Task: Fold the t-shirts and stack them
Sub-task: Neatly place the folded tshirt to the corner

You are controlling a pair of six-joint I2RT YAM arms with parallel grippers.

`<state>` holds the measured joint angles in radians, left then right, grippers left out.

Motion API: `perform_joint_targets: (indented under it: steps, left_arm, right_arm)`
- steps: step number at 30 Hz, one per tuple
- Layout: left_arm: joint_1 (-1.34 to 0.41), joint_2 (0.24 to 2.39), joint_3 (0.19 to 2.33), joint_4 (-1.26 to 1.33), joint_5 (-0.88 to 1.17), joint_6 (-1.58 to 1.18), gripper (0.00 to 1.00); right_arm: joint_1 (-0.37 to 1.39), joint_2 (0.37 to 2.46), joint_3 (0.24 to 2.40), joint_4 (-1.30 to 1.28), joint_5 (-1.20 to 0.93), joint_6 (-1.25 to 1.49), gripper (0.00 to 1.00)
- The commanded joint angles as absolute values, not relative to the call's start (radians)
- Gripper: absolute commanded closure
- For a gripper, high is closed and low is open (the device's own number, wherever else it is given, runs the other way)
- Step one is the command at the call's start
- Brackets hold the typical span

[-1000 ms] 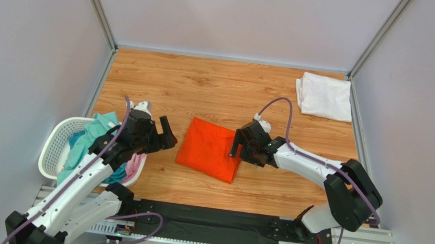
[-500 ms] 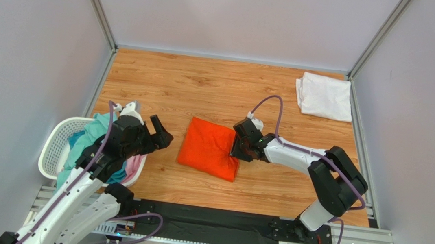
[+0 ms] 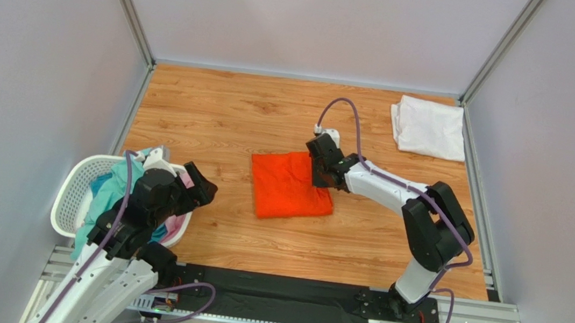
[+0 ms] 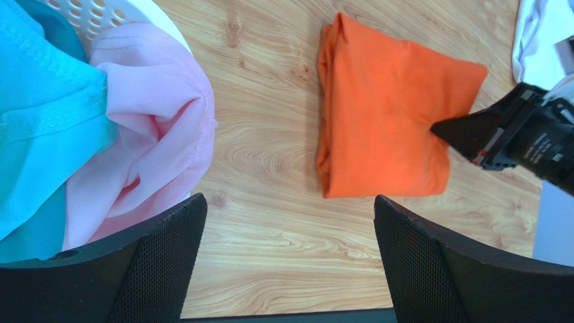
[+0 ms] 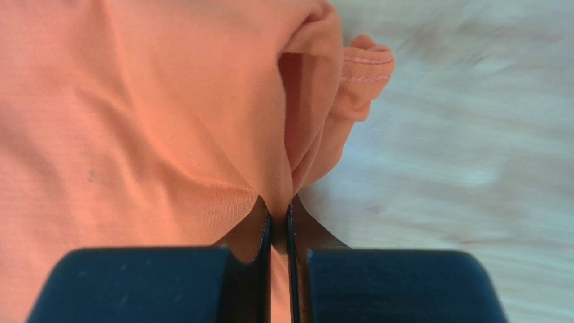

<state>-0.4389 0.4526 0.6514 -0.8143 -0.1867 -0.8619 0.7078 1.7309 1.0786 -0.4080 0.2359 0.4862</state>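
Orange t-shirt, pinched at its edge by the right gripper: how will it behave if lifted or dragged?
Probably floppy: the orange t-shirt puckers where the right gripper pinches it, so lifting there would likely let the fold sag open. Dragged, it should slide on the smooth wooden table, though its loose layers may shift.

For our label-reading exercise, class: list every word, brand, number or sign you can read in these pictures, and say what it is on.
On the right pincer: small white print on its black body, too blurred to read.
On the orange shirt, white shirt and basket: no text.
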Motion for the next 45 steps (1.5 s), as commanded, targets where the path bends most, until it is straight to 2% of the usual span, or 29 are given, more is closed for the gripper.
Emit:
perform_joint_targets:
  steps: [1, 6, 13, 19, 26, 45]
  left_arm:
    - [-0.443, 0.431, 0.649, -0.839, -0.227, -0.888, 0.00]
    - [-0.443, 0.431, 0.652, -0.845, -0.244, -0.896, 0.00]
    - [-0.445, 0.440, 0.657, -0.864, -0.258, -0.897, 0.00]
    - [-0.445, 0.454, 0.660, -0.870, -0.271, -0.899, 0.00]
    - [-0.443, 0.489, 0.666, -0.880, -0.304, -0.897, 0.00]
    - [-0.443, 0.554, 0.669, -0.879, -0.325, -0.887, 0.00]
  right_arm:
    - [0.651, 1.713, 1.199, -0.451, 0.403, 0.192, 1.00]
    - [0.552, 1.749, 1.325, -0.491, 0.386, -0.077, 1.00]
    - [0.385, 1.835, 1.515, -0.522, 0.433, -0.271, 1.00]
    - [0.249, 1.914, 1.638, -0.514, 0.377, -0.316, 1.00]
    - [0.157, 2.037, 1.844, -0.537, 0.445, -0.408, 1.00]
    - [0.106, 1.983, 1.977, -0.667, 0.489, -0.384, 1.00]
